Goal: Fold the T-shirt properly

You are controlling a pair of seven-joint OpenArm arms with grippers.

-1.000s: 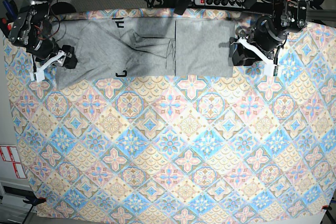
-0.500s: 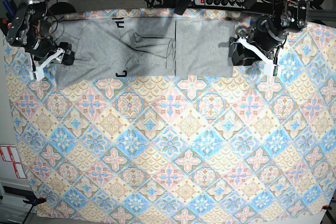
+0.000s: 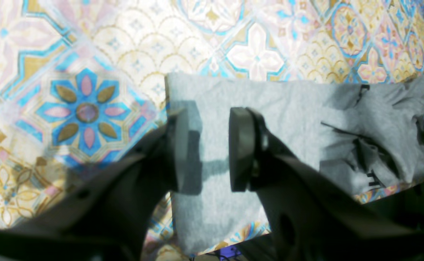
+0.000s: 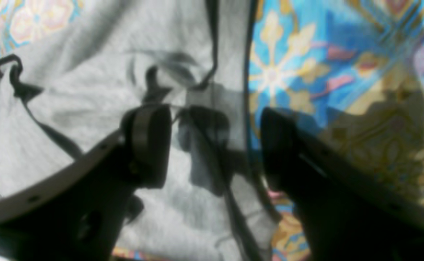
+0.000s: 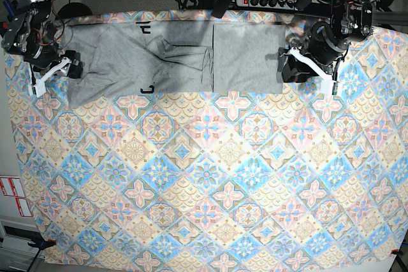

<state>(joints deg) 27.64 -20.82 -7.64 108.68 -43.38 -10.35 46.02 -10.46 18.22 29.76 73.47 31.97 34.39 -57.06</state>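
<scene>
We are seeing both grippers open-jawed, seemingly empty, at opposite ends of the grey T-shirt on the patterned tablecloth: left gripper, right gripper.

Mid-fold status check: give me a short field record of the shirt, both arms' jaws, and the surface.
shirt: T-shirt, grey, lying as a wide band along the far edge of the tablecloth; middle bunched, black lettering partly showing
left gripper: jaws parted, empty, over the smooth end of the shirt
right gripper: jaws wide open, empty, astride the shirt's other end edge
surface: pastel diamond pattern, flat
</scene>
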